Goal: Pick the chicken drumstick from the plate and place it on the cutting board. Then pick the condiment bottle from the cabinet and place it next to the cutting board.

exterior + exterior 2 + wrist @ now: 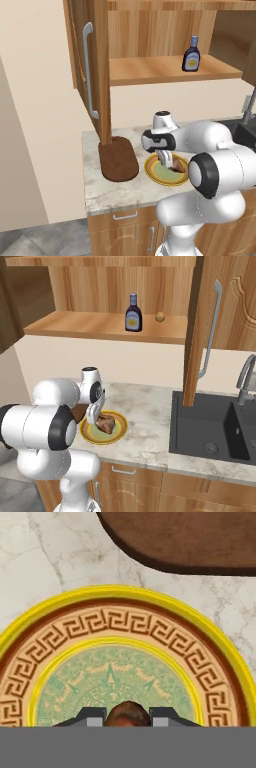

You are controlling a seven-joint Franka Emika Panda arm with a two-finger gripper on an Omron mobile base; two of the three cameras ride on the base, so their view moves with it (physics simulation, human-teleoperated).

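Observation:
The round yellow plate (156, 176) (119, 431) (150, 637) lies on the marble counter, right of the dark brown cutting board (118, 159) (190, 537). My gripper (165, 160) (95, 415) (128, 717) points down over the plate. Its fingertips (92, 716) press against both sides of the golden-brown chicken drumstick (178, 165) (107, 424) (127, 712), which is low over the plate's greenish centre. The dark condiment bottle (191, 54) (133, 313) stands upright on the shelf of the open cabinet (165, 70) (100, 326).
The open cabinet door (92, 65) (200, 331), with its long grey handle, hangs over the counter's edge by the board. A small tan knob (160, 317) sits near the bottle. A dark sink (215, 426) and faucet (245, 376) lie to the right.

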